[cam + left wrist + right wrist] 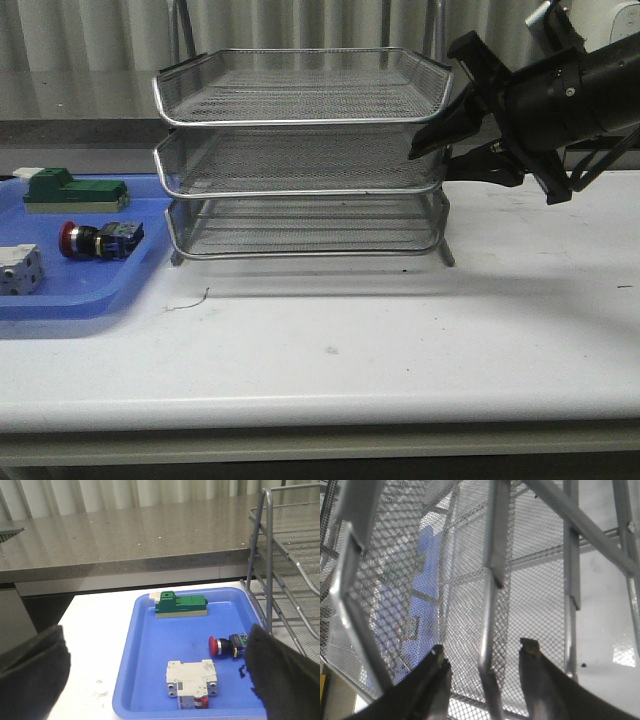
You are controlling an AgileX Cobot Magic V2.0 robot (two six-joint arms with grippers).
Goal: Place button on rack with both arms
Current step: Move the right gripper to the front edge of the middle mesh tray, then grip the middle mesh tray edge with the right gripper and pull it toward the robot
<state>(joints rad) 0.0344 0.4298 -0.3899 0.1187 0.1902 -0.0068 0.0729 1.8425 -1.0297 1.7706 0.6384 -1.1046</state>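
While my right gripper [485, 652] sits parted at the rack's [300, 120] right side, straddling a metal rim bar without clamping it, I see my left gripper [155, 680] spread wide above the blue tray [150, 645]. In the tray lies the button [227, 645], beside a white block [192, 682].

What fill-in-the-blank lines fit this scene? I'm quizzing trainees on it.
1. The button lies in the ____ tray, not yet on the rack.
2. The rack has ____ tiers.
3. The right claw is at the rim of the rack's ____ tier.
4. The right claw's fingers stand open around a rack ____.

Missing words: blue; three; middle; rim
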